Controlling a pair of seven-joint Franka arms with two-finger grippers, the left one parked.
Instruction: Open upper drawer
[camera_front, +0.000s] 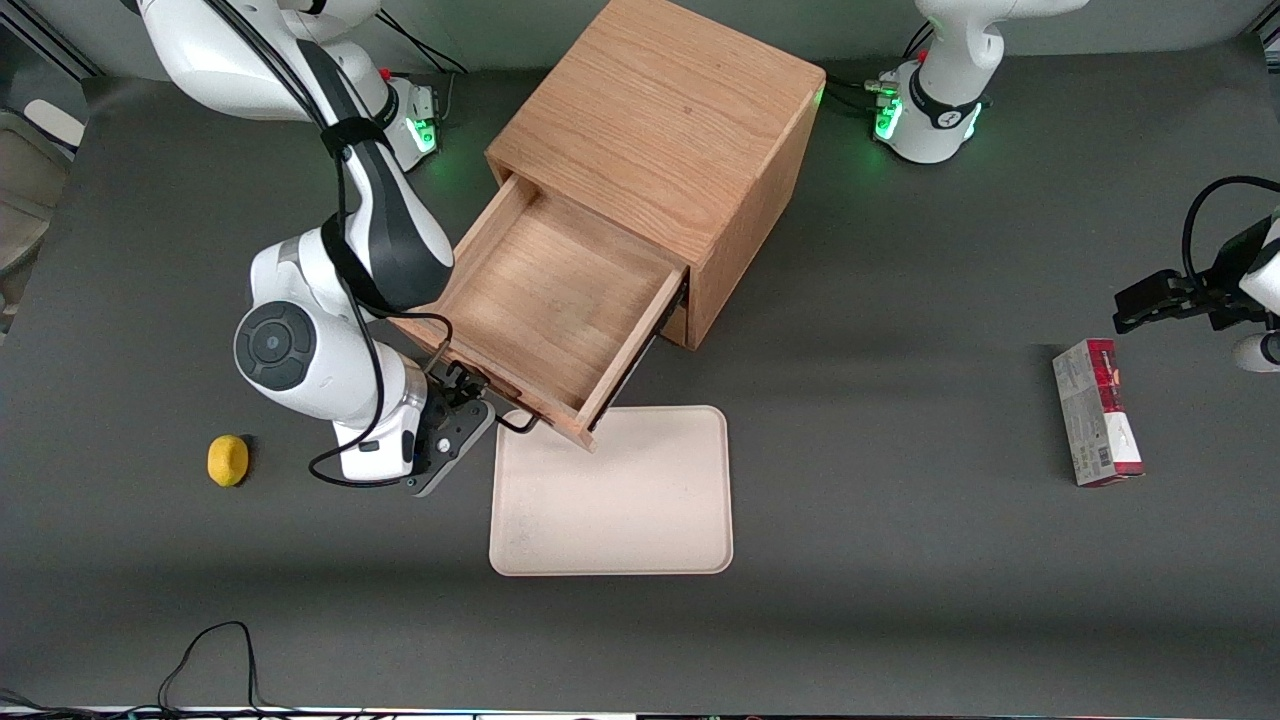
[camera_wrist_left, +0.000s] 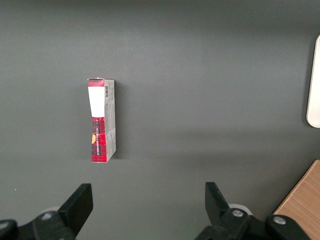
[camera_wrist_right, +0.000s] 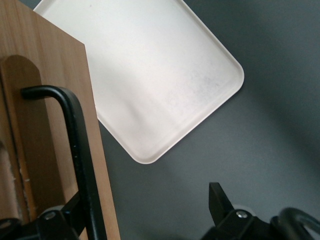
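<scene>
End effector (camera_front: 470, 400) open around upper drawer (camera_front: 540, 300) handle (camera_wrist_right: 80, 150).

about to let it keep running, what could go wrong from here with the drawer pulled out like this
The upper drawer is already well out and its front corner overhangs the cream tray; more pulling might drag it off its runners. The pincer is open beside the dark bar handle; a careless retreat could snag the handle and twist the oak cabinet.

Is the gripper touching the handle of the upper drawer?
Cannot tell: right wrist view shows the handle passing one finger of the open gripper, hiding any gap.
</scene>
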